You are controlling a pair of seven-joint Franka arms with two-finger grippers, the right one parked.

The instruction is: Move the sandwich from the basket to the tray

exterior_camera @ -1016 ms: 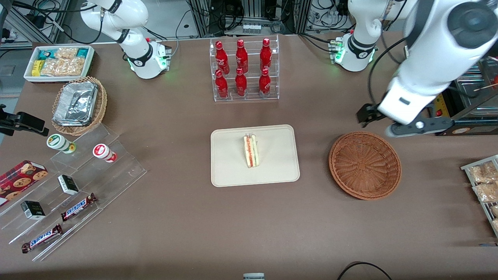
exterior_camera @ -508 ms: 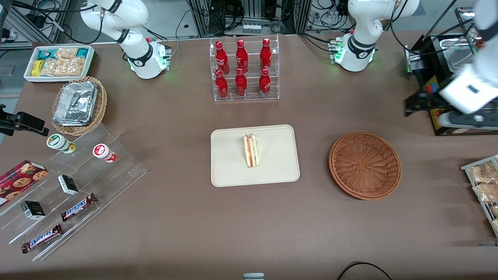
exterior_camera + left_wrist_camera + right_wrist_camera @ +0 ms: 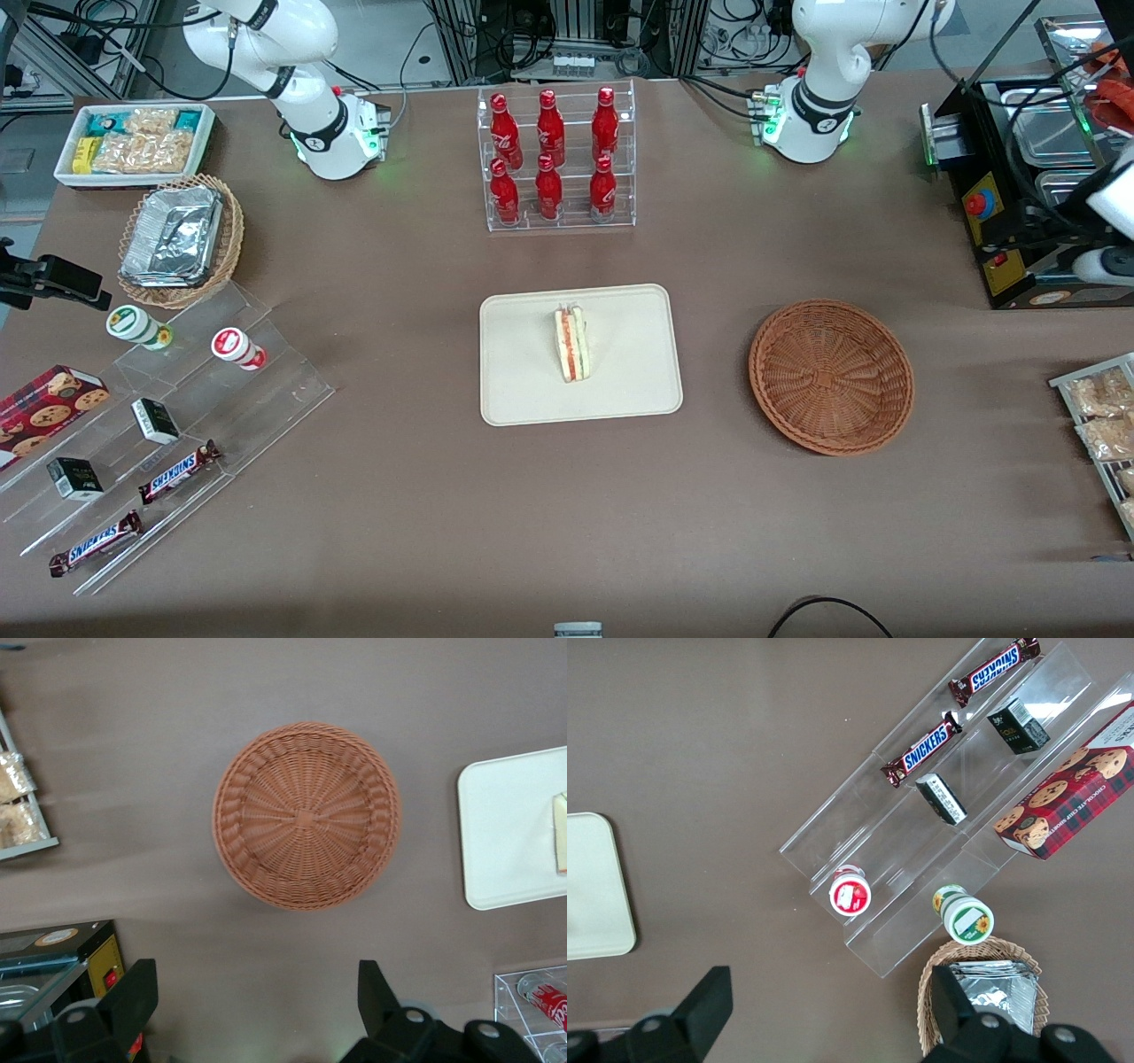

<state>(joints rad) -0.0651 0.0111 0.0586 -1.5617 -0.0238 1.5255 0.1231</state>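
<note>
The working left arm reaches high over its own end of the table, its white wrist pointing down. The gripper (image 3: 257, 1010) hangs well above the table surface with both dark fingers (image 3: 133, 997) spread wide apart, holding nothing between them.

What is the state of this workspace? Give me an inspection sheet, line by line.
Surface: brown table, flat, no spills seen.
Job's things: the small triangular sandwich lies on the cream rectangular plastic tray; the round reddish-brown wicker basket holds nothing.
Clutter: clear rack of red bottles; clear stepped stand with Snickers bars; tan wicker basket of foil trays; white bin of snack packets.
Grippers: left gripper raised at the working arm's end of the table, jaws wide apart, holding nothing.
Cables: black cable loop at the table edge nearest the front camera.
Surroundings: black machine with a red button.
</note>
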